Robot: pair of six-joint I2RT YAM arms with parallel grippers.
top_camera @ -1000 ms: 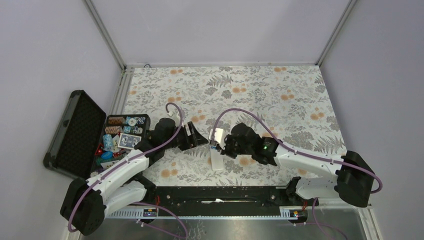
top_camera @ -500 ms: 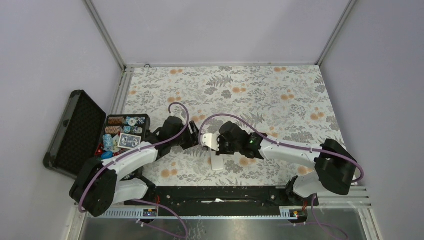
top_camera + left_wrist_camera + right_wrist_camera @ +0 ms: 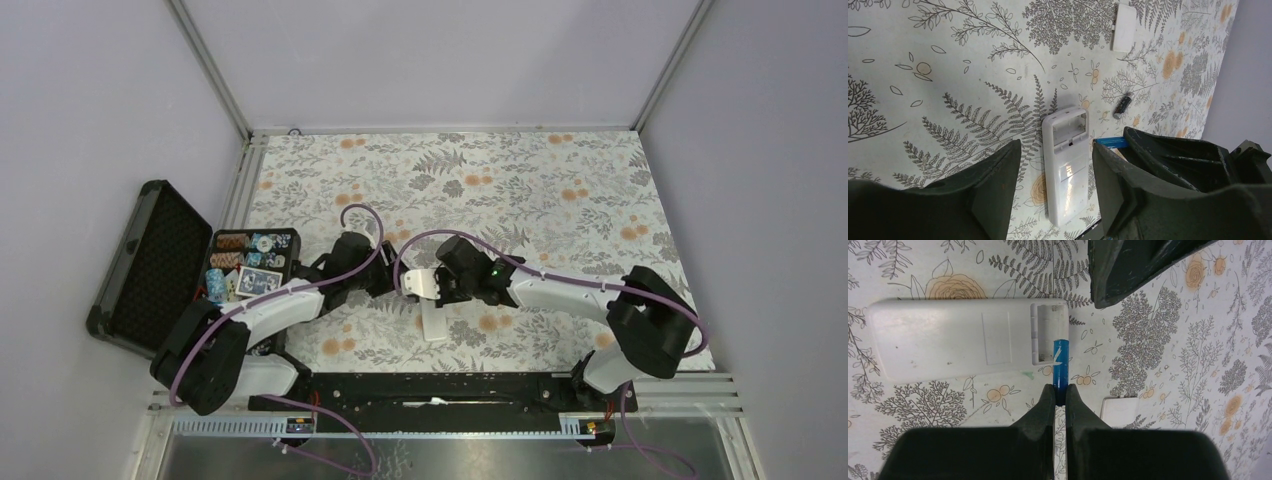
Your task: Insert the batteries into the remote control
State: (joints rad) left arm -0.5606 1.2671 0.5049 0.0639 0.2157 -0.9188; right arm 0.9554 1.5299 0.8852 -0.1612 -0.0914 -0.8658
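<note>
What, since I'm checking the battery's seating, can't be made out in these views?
- Blue cylindrical battery: rear end hidden inside the right claw, right wrist view.
- White rectangular remote: button face is underneath, every view.
- Small dark battery: polarity marks too small, left wrist view.

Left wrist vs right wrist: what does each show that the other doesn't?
Only left wrist: a loose battery lying on the cloth beyond the remote. Both: the right gripper, jaws shut on the blue battery, whose far end is at the open bay's edge; also the remote lying back up with its bay open, and the small white cover lying apart from it.
</note>
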